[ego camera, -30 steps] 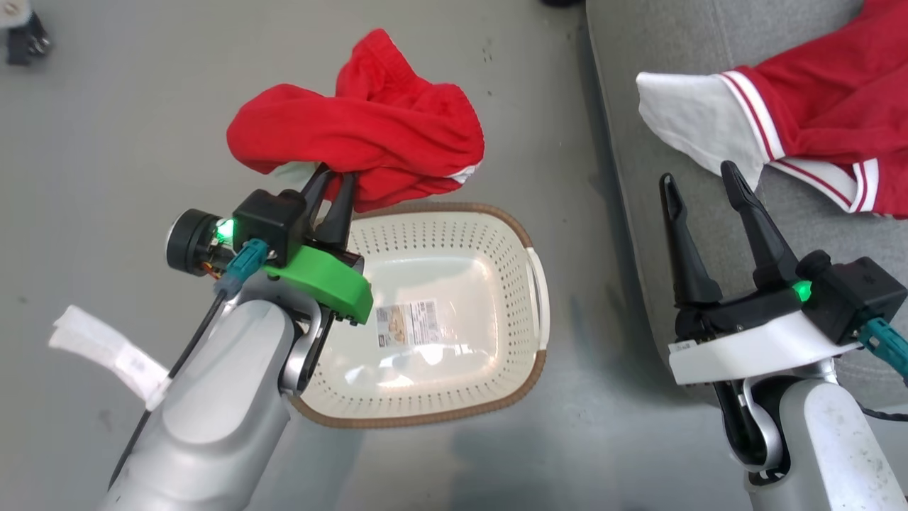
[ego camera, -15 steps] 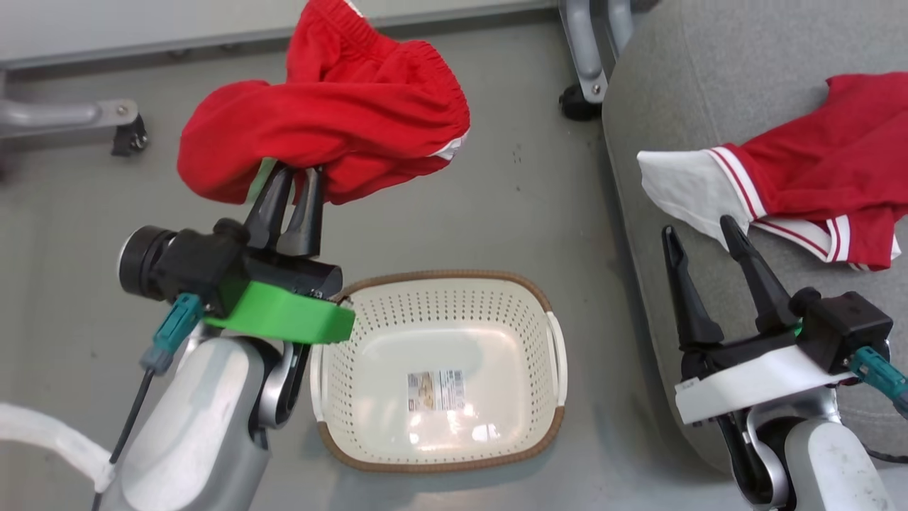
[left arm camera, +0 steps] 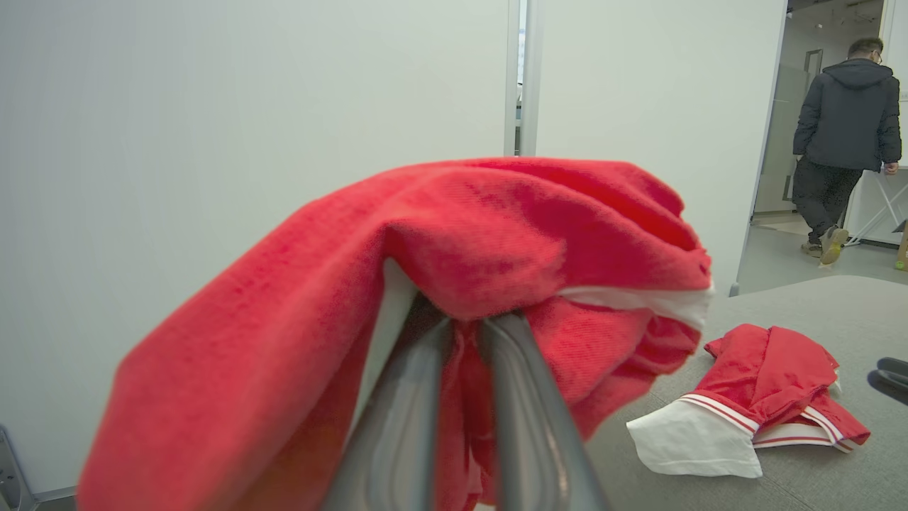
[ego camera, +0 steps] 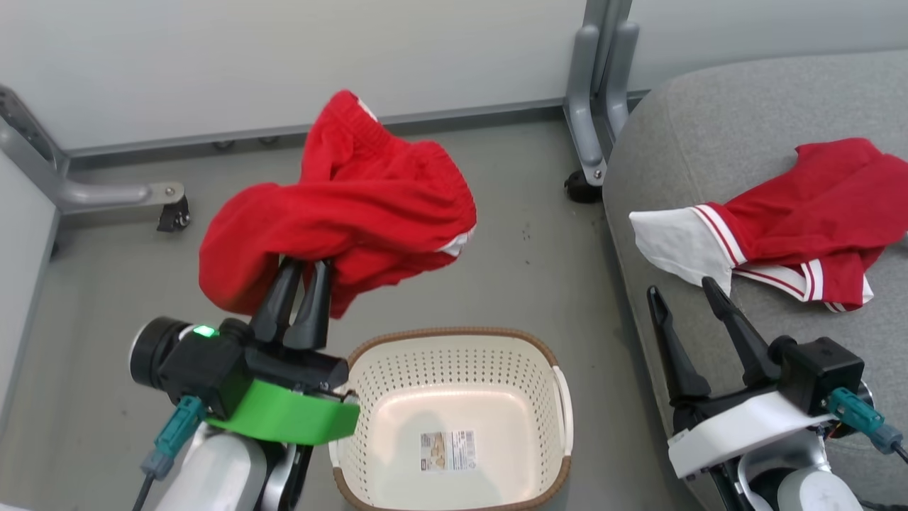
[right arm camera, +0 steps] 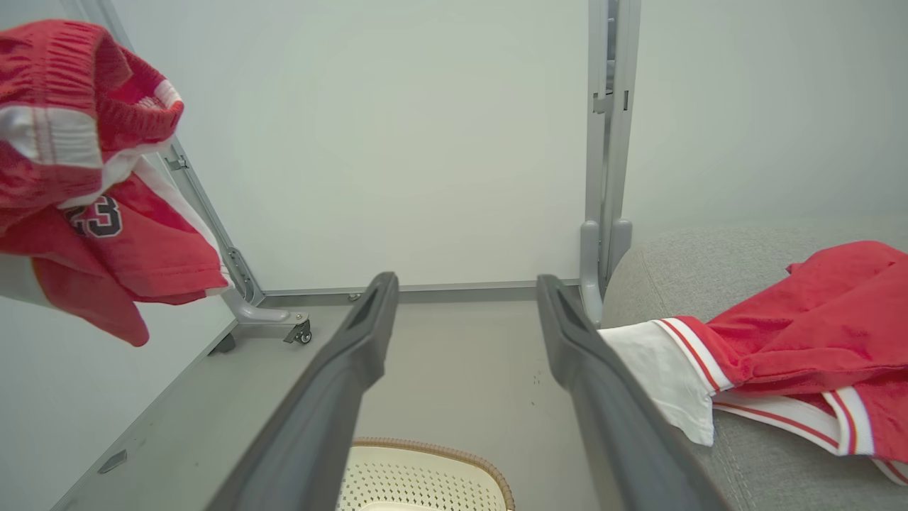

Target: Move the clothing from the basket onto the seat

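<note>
The left hand (ego camera: 305,273) is raised above the grey floor (ego camera: 532,213). Its two dark fingers are drawn narrow and pinch a fold of the small red garment with a white band (ego camera: 355,206). The cloth drapes over and around the fingertips and hangs free in the air, touching nothing else. It is held above the floor, beyond the far rim of the oval cream plastic basket with perforated sides and a brown woven-look rim (ego camera: 454,332). In the right wrist view this garment shows a dark printed "23" on one hanging flap.

The basket stands upright on the floor between the two arms, just beside the left wrist's green collar. A printed label (ego camera: 447,451) lies flat on its bottom.

The red jersey with a white sleeve and striped trim (ego camera: 816,213) lies crumpled on the large grey fabric seat cushion (ego camera: 709,142). It is near the cushion's rounded corner, and its white sleeve stretches toward the edge that faces the basket.

The right hand (ego camera: 679,287) hovers at that same edge with its fingers spread wide and nothing between them. Its tips are near the white sleeve but apart from it.

A grey metal frame post (ego camera: 596,85) stands against the pale wall just past the cushion's corner. In the left wrist view a person in a dark jacket (left arm camera: 844,135) stands far off in a doorway.
</note>
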Robot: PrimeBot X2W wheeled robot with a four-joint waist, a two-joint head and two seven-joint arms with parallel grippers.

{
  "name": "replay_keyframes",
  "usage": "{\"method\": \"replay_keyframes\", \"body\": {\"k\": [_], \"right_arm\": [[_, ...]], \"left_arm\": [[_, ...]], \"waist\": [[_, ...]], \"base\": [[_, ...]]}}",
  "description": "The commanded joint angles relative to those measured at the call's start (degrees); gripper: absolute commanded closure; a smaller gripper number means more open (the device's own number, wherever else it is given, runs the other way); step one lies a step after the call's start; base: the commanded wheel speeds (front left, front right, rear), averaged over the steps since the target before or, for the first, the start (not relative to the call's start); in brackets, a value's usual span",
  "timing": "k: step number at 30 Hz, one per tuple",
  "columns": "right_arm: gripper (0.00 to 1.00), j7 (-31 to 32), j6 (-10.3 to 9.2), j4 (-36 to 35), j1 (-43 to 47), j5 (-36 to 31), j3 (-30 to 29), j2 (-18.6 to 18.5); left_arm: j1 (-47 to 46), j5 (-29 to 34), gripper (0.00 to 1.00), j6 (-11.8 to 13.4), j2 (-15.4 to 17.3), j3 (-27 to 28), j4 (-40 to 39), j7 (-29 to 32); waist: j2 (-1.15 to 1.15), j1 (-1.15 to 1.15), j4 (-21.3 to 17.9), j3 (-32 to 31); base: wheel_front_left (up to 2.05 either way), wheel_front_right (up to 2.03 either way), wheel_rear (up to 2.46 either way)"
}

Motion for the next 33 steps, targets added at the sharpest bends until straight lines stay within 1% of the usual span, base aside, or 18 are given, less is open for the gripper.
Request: {"method": "replay_keyframes", "body": {"k": [1, 7, 13, 29, 33], "right_arm": [[0.00, 0.21, 0.00, -0.33, 1.25, -0.09, 0.07, 0.20], [0.00, 1.02, 0.00, -0.64, 3.10, 0.18, 0.31, 0.39], [0.00, 1.45, 0.00, -0.82, 4.07, 0.24, 0.58, 0.55], [0.00, 1.88, 0.00, -0.97, 3.91, 0.49, 1.48, 0.75], [0.00, 2.21, 0.00, -0.70, 3.24, 0.53, 2.58, 0.23]], "left_arm": [[1.49, -0.54, 1.00, 0.22, 0.60, -0.07, -0.59, 0.21], [4.34, -1.38, 1.00, 0.57, 0.65, -1.06, -1.58, 0.98], [5.36, -1.79, 1.00, 0.90, 0.65, -1.33, -2.24, 1.32], [4.83, -1.95, 1.00, 0.66, 0.80, -2.40, -2.32, 1.21], [4.45, -2.13, 1.00, 0.66, 0.69, -2.45, -2.42, 1.11]], "waist": [[0.00, 0.00, 0.23, -2.02], [0.00, 0.00, 0.26, -3.84], [0.00, 0.00, 0.21, -4.30], [0.00, 0.00, 0.15, -4.47], [0.00, 0.00, 0.24, -4.39]], "base": [[0.00, 0.00, 0.00], [0.00, 0.00, 0.00], [0.00, 0.00, 0.00], [0.00, 0.00, 0.00], [0.00, 0.00, 0.00]]}}
